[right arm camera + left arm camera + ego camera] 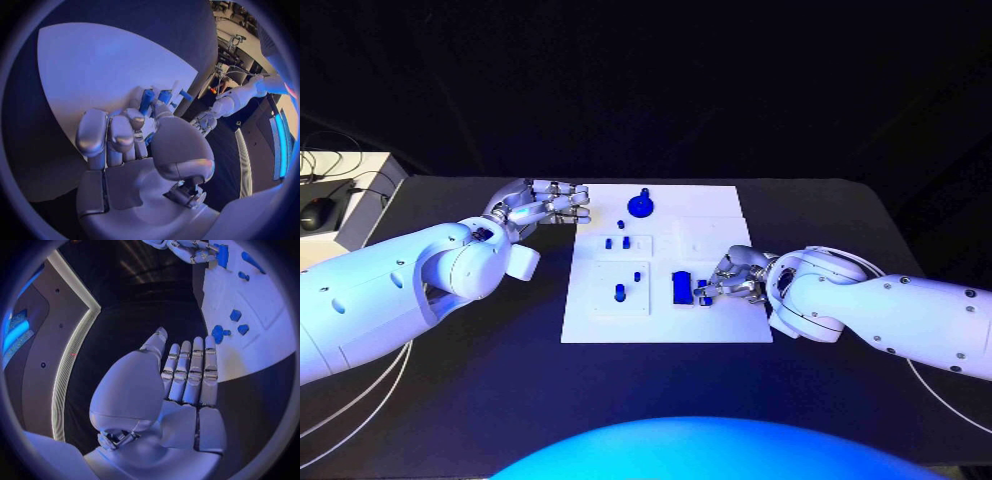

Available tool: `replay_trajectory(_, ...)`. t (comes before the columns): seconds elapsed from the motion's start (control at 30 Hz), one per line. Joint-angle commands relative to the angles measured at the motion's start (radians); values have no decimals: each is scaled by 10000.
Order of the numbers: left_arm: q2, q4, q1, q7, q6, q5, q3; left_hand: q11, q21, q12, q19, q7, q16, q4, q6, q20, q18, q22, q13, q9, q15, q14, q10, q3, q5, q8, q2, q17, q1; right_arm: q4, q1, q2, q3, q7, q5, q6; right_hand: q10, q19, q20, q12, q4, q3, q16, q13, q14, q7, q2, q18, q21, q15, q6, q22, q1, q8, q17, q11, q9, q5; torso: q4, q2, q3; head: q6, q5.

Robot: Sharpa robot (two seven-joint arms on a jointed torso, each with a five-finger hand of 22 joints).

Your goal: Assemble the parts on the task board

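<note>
The right hand (733,277) grasps a small blue part (705,296) beside the tall blue block (681,286) on the task board (718,215); it should seat it squarely. The left hand (540,205) hovers released.

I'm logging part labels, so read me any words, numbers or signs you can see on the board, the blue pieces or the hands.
None can be read.
The white task board is blank where it shows.
The blue parts bear no visible marks.
The left hand and right hand show no lettering.
</note>
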Motion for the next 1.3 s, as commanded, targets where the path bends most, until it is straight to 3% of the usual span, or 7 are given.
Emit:
replay_trajectory(0.03,7,20,0,22,162,-13,9,-20,-62,-46,-69,38,27,30,-16,-16,-191,8,12,1,5,-88,-69,-5,6,15,26,11,-23,58,-13,30,1,170,118,-90,-16,435,58,25,168,-241,-57,-30,14,21,53,-26,-37,69,7,1398,146,43,5,76,-9,-69,-1,0,0,11,-1)
replay_trajectory(0.43,7,12,0,8,177,-14,9,-19,-65,-46,-70,39,29,43,-17,-13,-190,6,13,1,5,-91,-74,-23,2,14,31,11,-29,142,-14,-45,1,249,242,-252,-12,443,58,34,389,-332,-56,-32,20,26,64,-25,-30,69,17,1397,-101,38,7,80,-21,-139,4,-2,2,17,16)
replay_trajectory(0.6,0,1,1,-12,195,-18,8,-19,-65,-46,-70,39,29,43,-17,-13,-190,6,13,1,5,-91,-74,-23,2,14,31,11,-29,189,-14,-97,2,324,524,-358,1,451,52,56,683,-324,-33,-25,28,8,200,-27,2,62,27,1404,-290,53,30,66,-13,290,0,0,5,24,27)
replay_trajectory(0.9,2,-7,1,-24,203,-28,8,-16,-73,-45,-75,41,28,56,-13,-8,-189,1,13,2,9,-98,-77,-40,4,16,36,11,-26,266,-15,-200,4,346,685,-409,2,449,49,59,1262,-403,-15,-33,24,2,77,-30,29,61,17,1406,-528,93,42,68,20,171,-5,5,0,37,40)
replay_trajectory(0.97,3,-7,1,-24,202,-29,8,-15,-75,-45,-76,42,27,58,-12,-7,-189,0,13,2,10,-100,-78,-43,3,17,36,11,-26,269,-15,-220,4,338,683,-410,5,448,45,54,1257,-614,-20,-37,20,3,53,-29,19,63,27,1404,-584,98,37,66,24,788,-3,6,3,48,43)
replay_trajectory(1.13,6,-11,0,-24,200,-33,8,-15,-75,-45,-76,42,27,58,-12,-7,-189,0,13,2,10,-100,-78,-43,3,17,36,11,-26,285,-15,-287,5,317,636,-415,4,447,45,56,1016,-1849,-24,-38,21,1,639,-32,22,59,16,1404,-343,96,34,66,20,933,-1,-2,-1,49,40)
replay_trajectory(1.3,7,-12,-1,-20,199,-34,8,-15,-75,-45,-76,42,27,58,-12,-7,-189,0,13,2,10,-100,-78,-43,3,17,36,11,-26,317,-15,-377,8,316,575,-460,1,448,47,43,1046,-1892,-22,-47,24,-1,652,-29,16,59,20,1403,-372,98,32,66,20,905,0,-5,-1,66,51)
